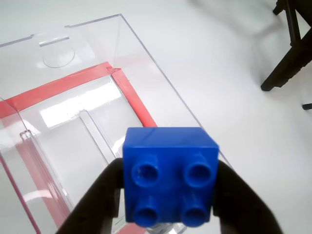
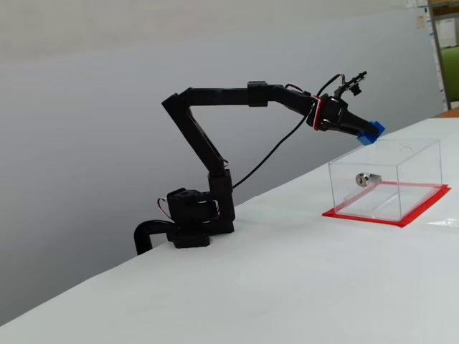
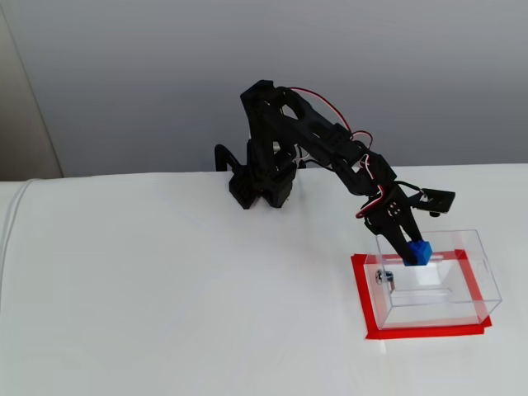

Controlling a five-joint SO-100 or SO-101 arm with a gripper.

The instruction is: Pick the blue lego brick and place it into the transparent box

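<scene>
My gripper (image 1: 168, 207) is shut on the blue lego brick (image 1: 169, 173), whose studded face points at the wrist camera. In a fixed view the gripper (image 2: 366, 135) holds the brick (image 2: 372, 132) just above the top left edge of the transparent box (image 2: 412, 154). In the other fixed view the brick (image 3: 418, 252) hangs over the box (image 3: 441, 305) near its back left part. The box (image 1: 146, 53) has clear walls, a round hole (image 1: 58, 56) and a red tape outline around its base. A small silver lock is fixed in the box's wall.
The arm's base (image 2: 190, 223) stands at the back of the white table (image 2: 272, 287), also seen in the other fixed view (image 3: 262, 186). Black furniture legs (image 1: 287, 53) stand at the top right of the wrist view.
</scene>
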